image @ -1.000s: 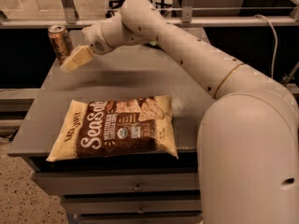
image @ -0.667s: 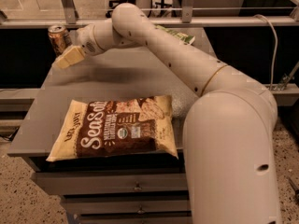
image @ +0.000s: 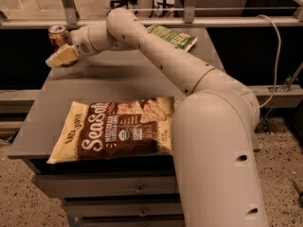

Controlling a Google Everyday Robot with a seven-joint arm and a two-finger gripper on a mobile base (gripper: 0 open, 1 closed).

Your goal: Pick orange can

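We find the orange can (image: 57, 33) in the upper left of the frame, standing upright at the far left corner of the table (image: 118, 82). The gripper (image: 60, 57) sits just below it in the picture, close against its lower part. It is still mostly open and closing, but we cannot tell whether it is already touching the can.

We judge the can to be light and rigid but thin-walled, so a hard squeeze would dent it. Its smooth, round side could slip or roll out of a loose hold. We would take it across the middle of the body, below the silver top, squarely from the side. It stands near the table edge, so a sideways nudge could tip it off. The big chip bag (image: 113, 132) lies well apart, at lower centre.
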